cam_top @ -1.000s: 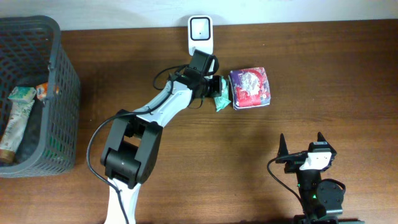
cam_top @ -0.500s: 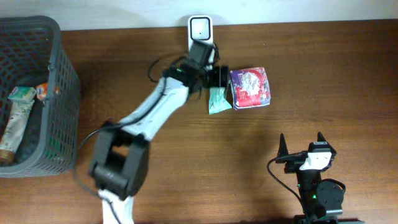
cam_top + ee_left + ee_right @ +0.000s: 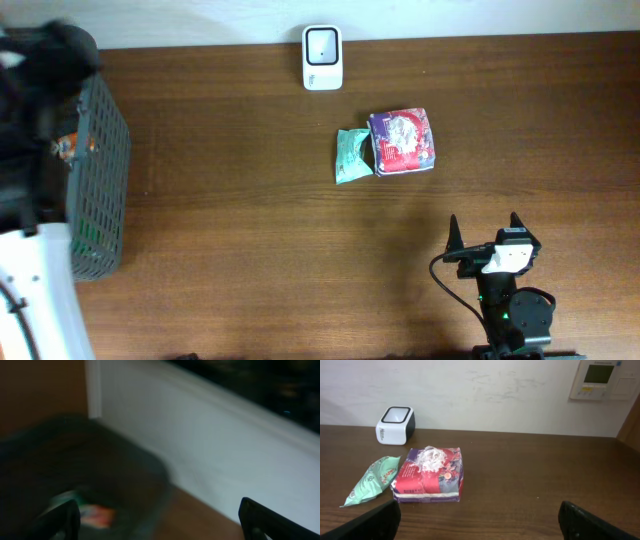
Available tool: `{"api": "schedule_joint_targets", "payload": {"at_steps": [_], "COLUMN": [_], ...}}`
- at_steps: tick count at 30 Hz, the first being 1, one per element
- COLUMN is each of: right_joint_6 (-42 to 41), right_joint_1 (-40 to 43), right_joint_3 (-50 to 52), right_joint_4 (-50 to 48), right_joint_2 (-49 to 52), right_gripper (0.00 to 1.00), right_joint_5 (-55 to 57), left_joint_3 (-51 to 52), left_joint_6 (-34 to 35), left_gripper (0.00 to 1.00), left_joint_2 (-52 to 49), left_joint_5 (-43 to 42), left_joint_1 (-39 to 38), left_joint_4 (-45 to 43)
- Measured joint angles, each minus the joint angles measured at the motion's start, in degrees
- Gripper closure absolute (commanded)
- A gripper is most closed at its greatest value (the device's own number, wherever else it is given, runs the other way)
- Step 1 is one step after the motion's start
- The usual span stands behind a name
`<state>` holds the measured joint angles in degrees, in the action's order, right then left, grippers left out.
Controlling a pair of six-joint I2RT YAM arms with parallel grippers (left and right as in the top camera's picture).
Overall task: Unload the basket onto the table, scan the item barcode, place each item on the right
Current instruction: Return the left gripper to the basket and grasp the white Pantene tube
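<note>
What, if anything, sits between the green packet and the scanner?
Nothing visible does. Only bare table separates the green packet from the scanner. The purple package lies beside the packet, off that line.

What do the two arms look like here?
The left arm is blurred: white shell, black joint, thin black cable. The right arm is black with a small green light and a looping black cable. The right gripper has a white body and black pointed jaws. The wrist views show only dark jaw tips.
</note>
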<state>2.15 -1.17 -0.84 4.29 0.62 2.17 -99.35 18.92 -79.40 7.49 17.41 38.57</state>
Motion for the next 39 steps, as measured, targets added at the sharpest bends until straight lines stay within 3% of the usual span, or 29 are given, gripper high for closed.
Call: {"api": "schedule_joint_targets", "payload": {"at_steps": [2,4,7,17,24,28,31,39], "right_joint_6": [0.0,0.0,0.0,0.1,0.1,0.0,0.0,0.0], "right_joint_1": [0.0,0.0,0.0,0.0,0.0,0.0,0.0,0.0], "right_joint_3": [0.0,0.0,0.0,0.0,0.0,0.0,0.0,0.0], "right_joint_4": [0.0,0.0,0.0,0.0,0.0,0.0,0.0,0.0], "right_joint_2": [0.0,0.0,0.0,0.0,0.0,0.0,0.0,0.0], "right_gripper": [0.01,0.01,0.01,0.02,0.01,0.01,0.01,0.01], "right_joint_5": [0.0,0.0,0.0,0.0,0.0,0.0,0.0,0.0], "left_joint_3": [0.0,0.0,0.0,0.0,0.0,0.0,0.0,0.0], "left_joint_6": [-3.4,-8.9,-20.3,-38.2,-38.8,-37.2,-36.1,-34.3], "left_gripper": [0.0,0.1,0.06,0.07,0.1,0.14,0.09,0.11], "left_joint_2": [-1.2,-3.3,-9.2,-23.8,-26.6,-30.5,-33.4,-38.1], "left_joint_5": [1.6,2.5,2.9,3.3,3.1,-3.3,-8.0,-10.4], "left_joint_1": [5.7,8.9,12.3,12.9,12.9,12.9,12.9,12.9], "left_joint_4": [0.7,0.7,0.7,0.0,2.3,2.6,1.9,-1.1]}}
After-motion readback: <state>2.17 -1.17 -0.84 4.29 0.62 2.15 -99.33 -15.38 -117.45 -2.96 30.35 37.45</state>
